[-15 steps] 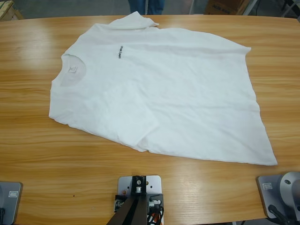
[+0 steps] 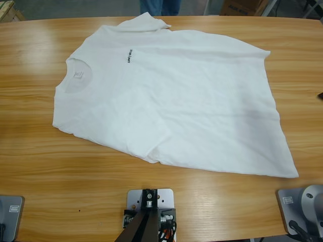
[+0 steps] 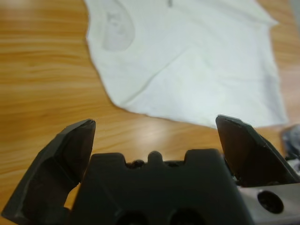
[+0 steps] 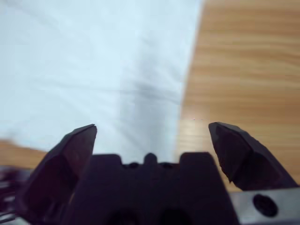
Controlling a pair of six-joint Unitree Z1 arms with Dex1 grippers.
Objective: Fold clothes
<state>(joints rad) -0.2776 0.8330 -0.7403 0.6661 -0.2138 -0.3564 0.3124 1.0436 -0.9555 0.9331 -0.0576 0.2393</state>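
The clothes are one white T-shirt (image 2: pixel 171 96) lying flat on the wooden table (image 2: pixel 35 156), neck (image 2: pixel 78 75) to the left, with a small dark chest print (image 2: pixel 130 56). In the left wrist view my left gripper (image 3: pixel 154 124) hangs open over bare wood, short of the T-shirt (image 3: pixel 197 61), with the neck (image 3: pixel 117 30) ahead to its left. My right gripper (image 4: pixel 152 129) is open above an edge of the T-shirt (image 4: pixel 93 70), with nothing between its jaws. A dark tip of an arm (image 2: pixel 321 95) shows at the high view's right edge.
A person's legs (image 2: pixel 160 6) stand behind the table's far edge. A cardboard box (image 2: pixel 242 6) sits on the floor at the back right. Bare wood runs all round the shirt, widest at the left and along the front.
A dark tip of an arm has come in at the high view's right edge, and a faint shadow now lies on the shirt's right part. The shirt has not moved.
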